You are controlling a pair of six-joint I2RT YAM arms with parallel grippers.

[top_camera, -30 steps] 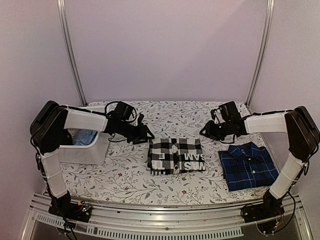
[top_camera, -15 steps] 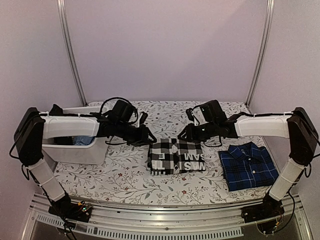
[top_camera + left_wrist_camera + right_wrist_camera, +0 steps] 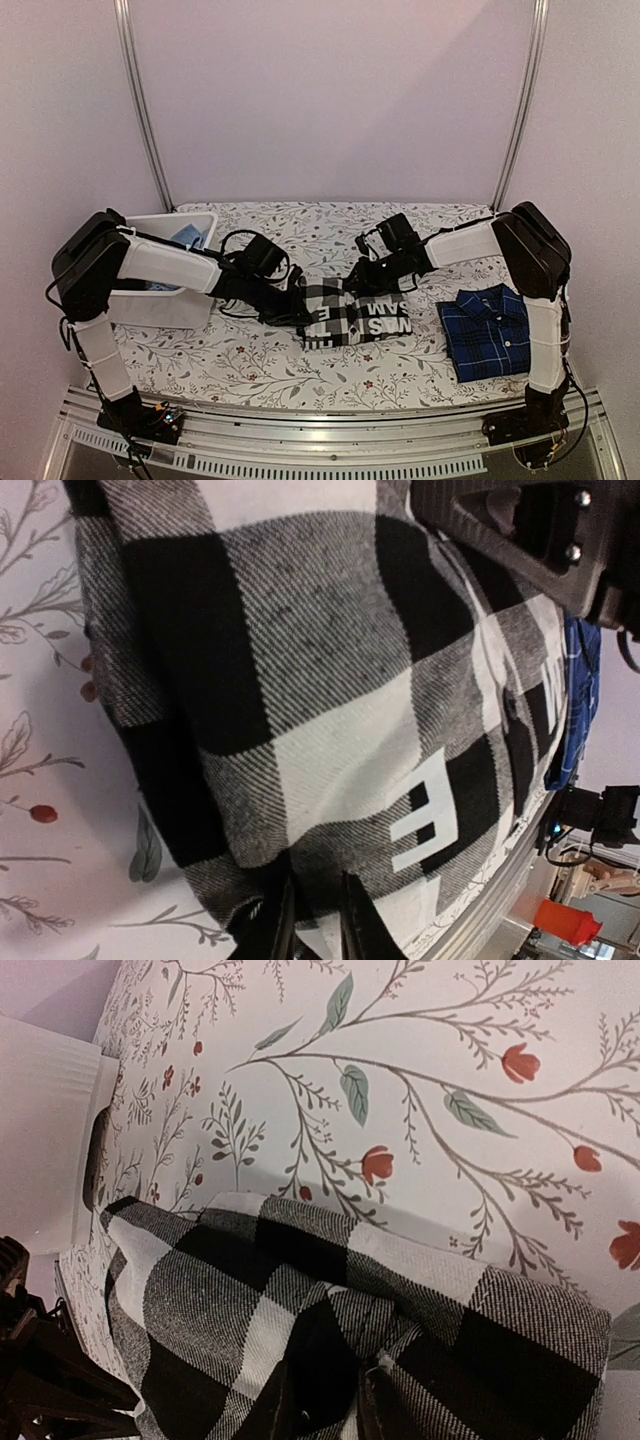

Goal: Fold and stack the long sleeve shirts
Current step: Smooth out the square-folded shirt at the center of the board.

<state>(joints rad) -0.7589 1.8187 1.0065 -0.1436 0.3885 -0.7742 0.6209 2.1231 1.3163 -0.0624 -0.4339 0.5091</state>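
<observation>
Nearest you, the metal rail (image 3: 330, 445) runs along the table's (image 3: 250, 365) front edge, with both arm bases at its ends. Just behind it a strip of floral cloth shows across the full width.

On your right, the navy plaid shirt (image 3: 495, 333) lies folded flat, collar toward the back. Its near edge sits close to the table's front edge and its right edge close to the right arm's upright links.

A narrow band of floral cloth parts the navy plaid shirt from the black-and-white check shirt (image 3: 355, 318). This one lies folded in the middle of the table, with white lettering across it.

Your left gripper (image 3: 298, 306) is down at that shirt's left edge. In the left wrist view its fingertips (image 3: 350, 925) stand narrow, with a fold of the check cloth pinched between them.

Your right gripper (image 3: 352, 286) is at the shirt's far edge, toward its middle. In the right wrist view its fingers (image 3: 372, 1405) are also close together, and the cloth bunches up where they nip it. Beyond that folded edge, the same view shows flat floral cloth.

The two grippers are near each other over the shirt's far-left part, with their forearms angling in from either side.

On your left, the white bin (image 3: 160, 305) stands just beside the left forearm, with blue fabric (image 3: 188, 236) inside. Behind the shirts, floral cloth runs to the back wall, between two metal uprights (image 3: 140, 110).
</observation>
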